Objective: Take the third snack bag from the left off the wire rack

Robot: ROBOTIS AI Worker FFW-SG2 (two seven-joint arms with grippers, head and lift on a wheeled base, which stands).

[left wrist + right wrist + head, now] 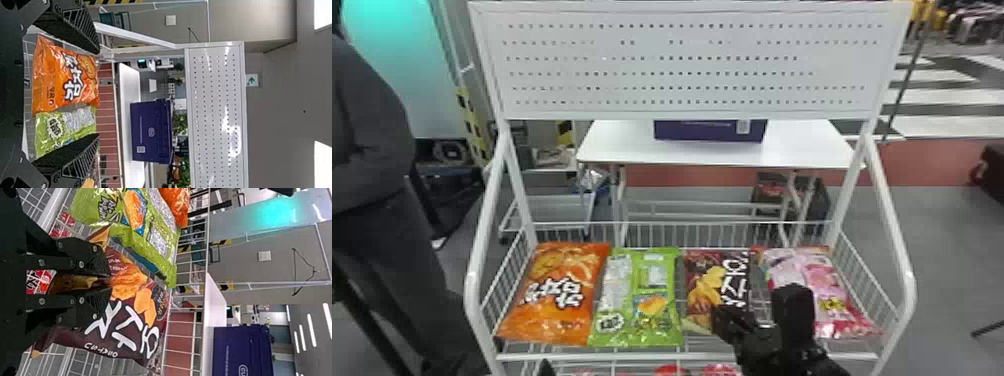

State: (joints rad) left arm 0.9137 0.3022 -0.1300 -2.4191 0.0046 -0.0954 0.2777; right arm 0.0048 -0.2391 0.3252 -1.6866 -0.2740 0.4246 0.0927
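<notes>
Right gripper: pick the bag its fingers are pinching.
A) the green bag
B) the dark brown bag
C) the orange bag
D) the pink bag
B: in the right wrist view the right gripper has both fingers closed on an edge of the dark brown bag, third from the left on the rack.

orange bag | green bag | pink bag | blue box on white table

Orange bag, green bag, dark-brown bag, pink bag; white rack.
</notes>
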